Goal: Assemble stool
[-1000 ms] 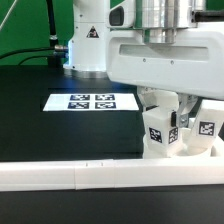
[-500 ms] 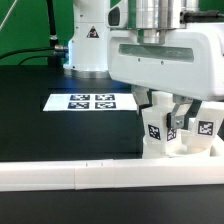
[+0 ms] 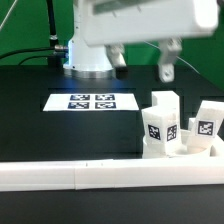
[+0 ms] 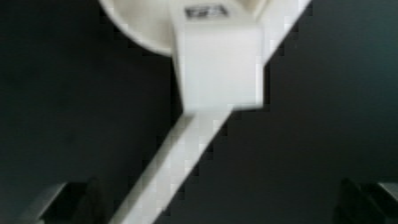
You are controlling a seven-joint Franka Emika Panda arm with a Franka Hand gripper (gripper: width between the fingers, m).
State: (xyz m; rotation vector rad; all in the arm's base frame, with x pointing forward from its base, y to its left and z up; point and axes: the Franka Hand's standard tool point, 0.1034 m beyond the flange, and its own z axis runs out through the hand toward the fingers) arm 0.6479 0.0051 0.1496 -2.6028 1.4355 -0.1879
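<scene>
The stool's round white seat point(image 3: 186, 150) lies at the exterior view's right, against the rail. Two tagged white legs stand upright on it, one nearer the middle point(image 3: 160, 122) and one further right point(image 3: 207, 124). My gripper point(image 3: 142, 62) hangs open well above the nearer leg and touches nothing. In the wrist view that leg point(image 4: 222, 65) stands straight below, over the seat's edge point(image 4: 139, 25). My gripper point(image 4: 221, 205) shows only dark fingertips point(image 4: 68, 202) at the frame's corners, with nothing between them.
The marker board point(image 3: 92, 101) lies flat on the black table, toward the exterior view's left of the stool. A long white rail point(image 3: 70, 175) runs along the front edge and shows as a slanted strip point(image 4: 178, 160) in the wrist view. The robot's base point(image 3: 88, 50) stands behind.
The gripper opened and let go of the nearer leg, then rose clear of it. The leg stays upright on the seat.
</scene>
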